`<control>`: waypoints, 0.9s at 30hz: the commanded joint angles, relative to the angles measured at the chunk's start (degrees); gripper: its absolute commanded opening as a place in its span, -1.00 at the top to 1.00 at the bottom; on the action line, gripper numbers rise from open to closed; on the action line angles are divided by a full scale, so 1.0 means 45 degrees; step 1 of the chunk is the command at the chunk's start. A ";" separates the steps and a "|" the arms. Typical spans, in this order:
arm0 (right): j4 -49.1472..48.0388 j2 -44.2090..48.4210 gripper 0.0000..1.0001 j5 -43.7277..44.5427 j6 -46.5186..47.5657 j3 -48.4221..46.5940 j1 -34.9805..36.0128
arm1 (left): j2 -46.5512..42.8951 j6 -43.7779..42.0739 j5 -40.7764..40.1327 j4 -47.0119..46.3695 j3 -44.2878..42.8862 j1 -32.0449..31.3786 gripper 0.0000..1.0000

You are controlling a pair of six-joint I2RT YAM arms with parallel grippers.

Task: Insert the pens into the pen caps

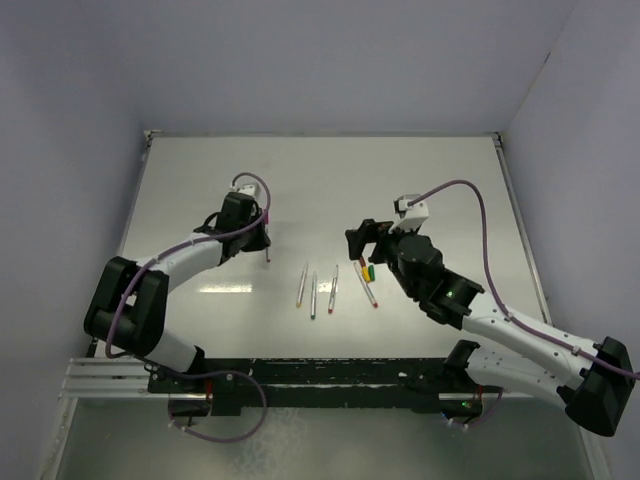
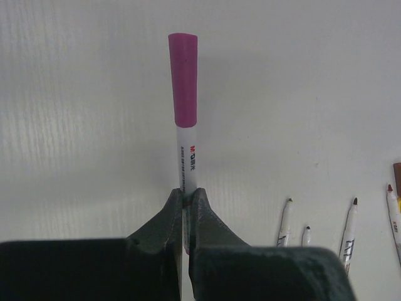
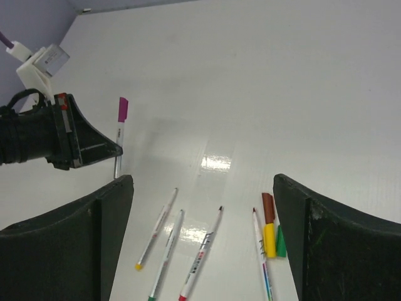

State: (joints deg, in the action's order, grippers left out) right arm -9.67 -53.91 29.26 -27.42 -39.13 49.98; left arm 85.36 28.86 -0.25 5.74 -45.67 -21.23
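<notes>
My left gripper [image 2: 186, 197] is shut on the white barrel of a pen [image 2: 188, 157] that wears the magenta cap [image 2: 183, 78]; in the top view [image 1: 262, 240] it holds that pen left of the others. Three uncapped pens [image 3: 156, 229] [image 3: 168, 251] [image 3: 202, 254] lie side by side on the table, and a fourth [image 3: 261, 257] lies right of them. A dark red cap [image 3: 268, 208], a yellow cap [image 3: 269, 241] and a green cap [image 3: 281, 243] lie against that fourth pen. My right gripper [image 3: 202, 182] is open and empty above them. A separate red cap does not show.
The white table [image 1: 300, 180] is walled by grey panels at the back and sides. The loose pens [image 1: 313, 292] and caps [image 1: 366, 269] lie between the two arms, near the table's middle. The left gripper [image 3: 69, 141] shows at the left of the right wrist view.
</notes>
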 commanded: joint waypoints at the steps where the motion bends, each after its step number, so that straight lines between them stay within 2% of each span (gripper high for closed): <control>1: 0.0153 0.0465 -0.98 0.0880 -0.0755 0.0351 -0.0069 | 0.0508 -0.0449 0.1156 0.0142 -0.0858 0.0344 0.97; 5: -0.0111 0.0787 -0.97 0.1094 -0.0588 0.0770 -0.0071 | 0.0910 -0.0585 0.0871 0.0567 -0.1221 0.0458 0.95; 7: -0.0174 0.0895 -0.89 0.1214 -0.0581 0.0899 -0.0090 | 0.1219 -0.0595 0.0660 0.0813 -0.1423 0.0503 0.91; 11: -0.0189 0.0930 -0.60 0.1600 -0.0858 0.1087 -0.0108 | 0.1755 -0.0593 0.0351 0.1225 -0.1729 0.0539 0.81; 21: -0.0305 0.0664 -0.30 0.1609 -0.1010 0.1281 -0.0129 | 0.2756 -0.0766 -0.0276 0.1771 -0.2318 0.0540 0.52; 24: -0.0389 0.0528 -0.30 0.1496 -0.1066 0.1308 -0.0158 | 0.2882 -0.0770 -0.0296 0.1810 -0.2376 0.0547 0.34; 27: -0.0390 0.0319 -0.37 0.1438 -0.1073 0.1280 -0.0187 | 0.2738 -0.0730 -0.0268 0.1825 -0.2357 0.0548 0.30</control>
State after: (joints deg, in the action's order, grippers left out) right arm -9.21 -51.66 35.00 -31.40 -33.28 49.47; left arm 97.67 26.30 -0.51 13.39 -54.54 -19.14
